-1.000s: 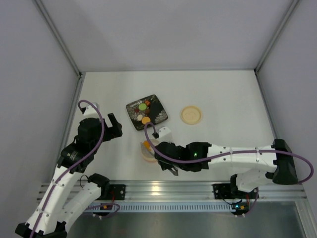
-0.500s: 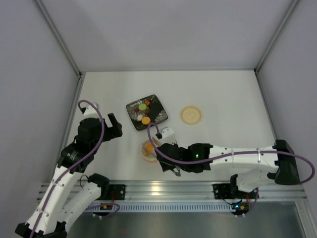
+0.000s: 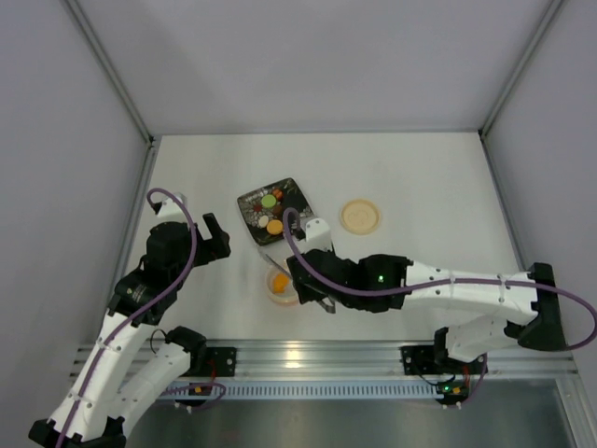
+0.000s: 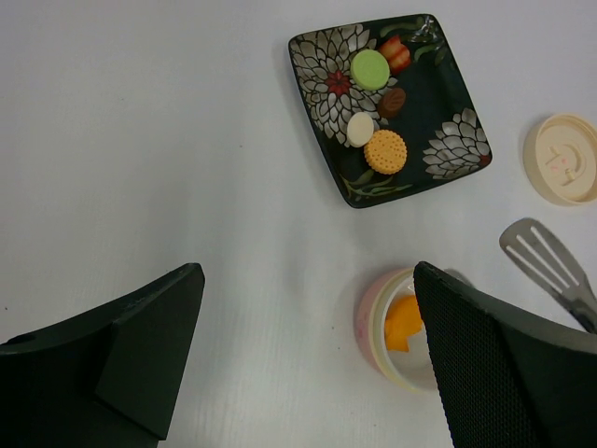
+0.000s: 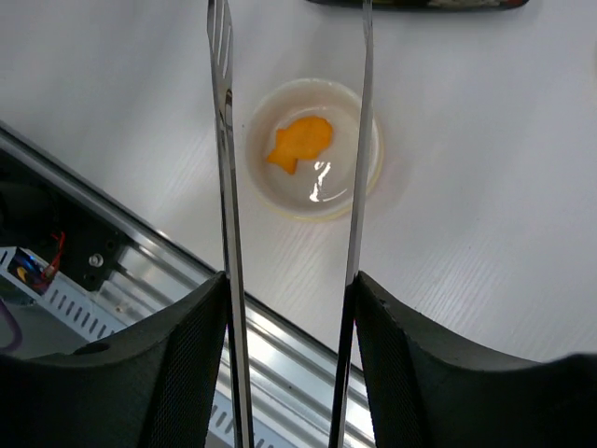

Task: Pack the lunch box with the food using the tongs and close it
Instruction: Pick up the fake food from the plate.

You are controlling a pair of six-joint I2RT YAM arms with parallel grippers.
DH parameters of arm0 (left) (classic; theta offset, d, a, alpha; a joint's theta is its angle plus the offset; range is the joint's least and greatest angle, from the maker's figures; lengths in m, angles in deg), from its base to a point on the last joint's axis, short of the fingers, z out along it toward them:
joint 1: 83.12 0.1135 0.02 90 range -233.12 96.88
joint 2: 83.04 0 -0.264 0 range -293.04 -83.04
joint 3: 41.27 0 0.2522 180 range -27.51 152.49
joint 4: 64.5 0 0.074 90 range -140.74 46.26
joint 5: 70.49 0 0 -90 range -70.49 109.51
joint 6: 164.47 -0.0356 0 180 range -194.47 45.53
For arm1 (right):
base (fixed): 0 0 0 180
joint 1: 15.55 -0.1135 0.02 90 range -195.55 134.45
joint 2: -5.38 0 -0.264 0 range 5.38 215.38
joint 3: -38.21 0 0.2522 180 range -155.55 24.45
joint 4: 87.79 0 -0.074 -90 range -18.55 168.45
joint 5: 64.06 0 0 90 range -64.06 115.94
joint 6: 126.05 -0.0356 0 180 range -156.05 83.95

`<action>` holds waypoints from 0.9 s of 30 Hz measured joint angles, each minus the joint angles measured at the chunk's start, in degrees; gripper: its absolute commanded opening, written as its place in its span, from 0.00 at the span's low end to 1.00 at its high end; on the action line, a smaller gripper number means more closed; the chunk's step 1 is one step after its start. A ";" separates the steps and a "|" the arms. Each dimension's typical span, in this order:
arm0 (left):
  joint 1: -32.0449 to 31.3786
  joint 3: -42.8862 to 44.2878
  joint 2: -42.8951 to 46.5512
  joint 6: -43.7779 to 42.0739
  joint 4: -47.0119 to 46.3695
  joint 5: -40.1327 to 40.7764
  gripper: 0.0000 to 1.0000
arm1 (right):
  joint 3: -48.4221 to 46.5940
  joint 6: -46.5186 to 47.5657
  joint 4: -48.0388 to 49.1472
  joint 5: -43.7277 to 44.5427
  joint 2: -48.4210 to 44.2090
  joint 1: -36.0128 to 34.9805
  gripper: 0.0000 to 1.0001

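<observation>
From above, your right gripper [image 3: 298, 273] has moved a little toward the plate [image 3: 297, 217] compared with a second ago. Back then it was low over the lunch box [image 3: 280, 286]. Now an orange piece [image 3: 279, 281] sits inside the box, and nothing is touching it. The lid [image 3: 359, 216] lies apart on the table, to the right of the plate. Your left gripper [image 3: 216, 238] has not moved at all.

From the left wrist, the left gripper [image 4: 308, 280] is spread wide and holds nothing. You can see the lunch box [image 4: 371, 322] just below the plate [image 4: 448, 103], with the orange piece [image 4: 403, 319] in it. Five food pieces [image 4: 369, 67] are still on the plate: green, red, brown, white and an orange cookie. One flat tip of the tongs [image 4: 536, 257] shows at the right, up off the box.

From the right wrist, the right gripper [image 5: 289, 373] grasps the tongs [image 5: 221, 140], one thin arm against each finger. The squeeze has eased, so the tong arms stand apart, one on each side of the lunch box [image 5: 373, 177]. The orange piece [image 5: 301, 142], shaped like a little fish, lies loose on the bottom.

I think the first piece is now dropped in. Five more wait on the plate, and the lid comes last.
</observation>
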 measured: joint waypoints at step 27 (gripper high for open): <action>-0.70 0.00 -0.15 0.09 0.00 1.07 0.99 | -28.28 14.36 2.43 -10.71 33.83 26.47 0.40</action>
